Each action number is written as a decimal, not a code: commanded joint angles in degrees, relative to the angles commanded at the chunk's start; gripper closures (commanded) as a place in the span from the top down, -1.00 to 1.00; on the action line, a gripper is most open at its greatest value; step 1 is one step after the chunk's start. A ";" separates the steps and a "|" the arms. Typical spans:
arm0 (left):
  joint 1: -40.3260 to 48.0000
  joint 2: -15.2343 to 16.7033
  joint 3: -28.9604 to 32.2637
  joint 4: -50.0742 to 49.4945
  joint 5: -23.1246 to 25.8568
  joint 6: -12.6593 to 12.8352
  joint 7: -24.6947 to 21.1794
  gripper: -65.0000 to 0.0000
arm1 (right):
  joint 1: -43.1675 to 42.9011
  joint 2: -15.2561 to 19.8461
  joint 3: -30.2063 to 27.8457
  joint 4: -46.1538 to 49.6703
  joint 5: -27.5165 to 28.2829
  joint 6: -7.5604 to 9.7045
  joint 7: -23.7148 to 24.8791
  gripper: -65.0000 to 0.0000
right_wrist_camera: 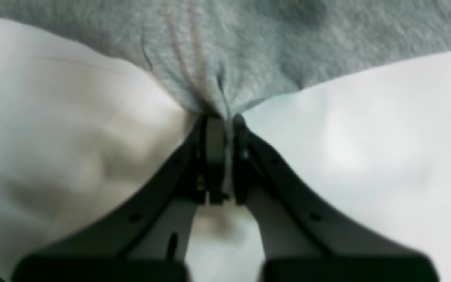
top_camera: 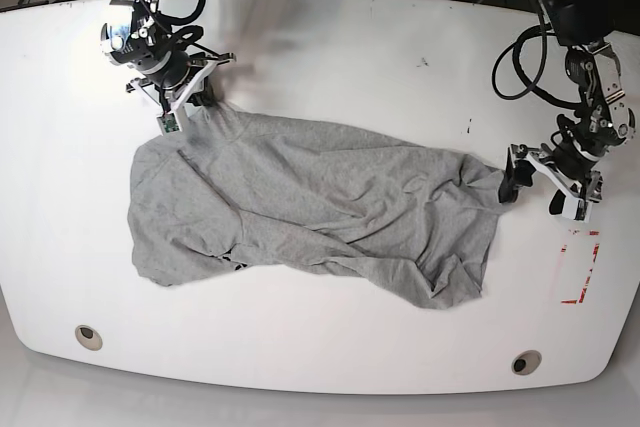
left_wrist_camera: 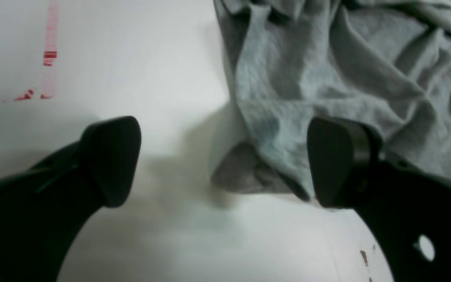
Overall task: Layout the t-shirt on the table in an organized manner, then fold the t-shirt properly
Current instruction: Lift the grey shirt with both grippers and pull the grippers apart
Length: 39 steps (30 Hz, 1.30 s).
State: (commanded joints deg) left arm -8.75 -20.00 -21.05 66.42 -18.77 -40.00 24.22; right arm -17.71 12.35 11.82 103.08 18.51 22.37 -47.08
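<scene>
One grey t-shirt [top_camera: 310, 209] lies crumpled and wrinkly across the middle of the white table [top_camera: 330, 57]. The right gripper [right_wrist_camera: 222, 117] pinches a bunched corner of it tightly. The left gripper [left_wrist_camera: 225, 160] is wide open at the shirt's other end. Two round grommets [top_camera: 88, 336] sit near the front edge, with bare table all around.

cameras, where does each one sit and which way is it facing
Left wrist: rides the left arm, faces down past the open left gripper at a t-shirt edge and red marks.
Right wrist: rides the right arm, faces along the right gripper, shut on bunched fabric.
Base: overhead, faces down on the table, both arms and the whole shirt.
Shared: all three show the grey shirt on the white tabletop.
</scene>
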 joint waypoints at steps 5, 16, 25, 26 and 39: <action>-1.05 0.00 2.29 -2.73 2.46 0.00 0.00 1.00 | 0.00 0.00 0.00 0.00 0.00 0.00 0.00 -1.00; -0.97 0.26 8.88 -3.16 4.48 0.00 0.00 1.00 | 0.18 -0.09 0.00 0.00 0.00 0.00 0.00 -1.00; -0.09 0.26 11.52 -3.16 4.48 0.00 0.00 0.63 | 0.18 -0.09 0.70 0.00 0.00 0.00 0.18 -1.00; -0.09 0.26 11.78 -3.16 4.48 0.00 0.00 0.52 | 0.18 -0.18 1.05 0.00 0.00 0.00 0.18 -1.00; 2.37 0.00 11.78 -2.73 4.57 0.00 0.44 -0.82 | 0.62 -0.44 6.07 0.00 0.09 0.09 0.00 -1.00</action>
State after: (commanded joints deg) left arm -6.37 -20.00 -9.27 63.69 -14.20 -40.00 24.66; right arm -17.10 11.91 17.89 103.08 18.59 22.46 -47.08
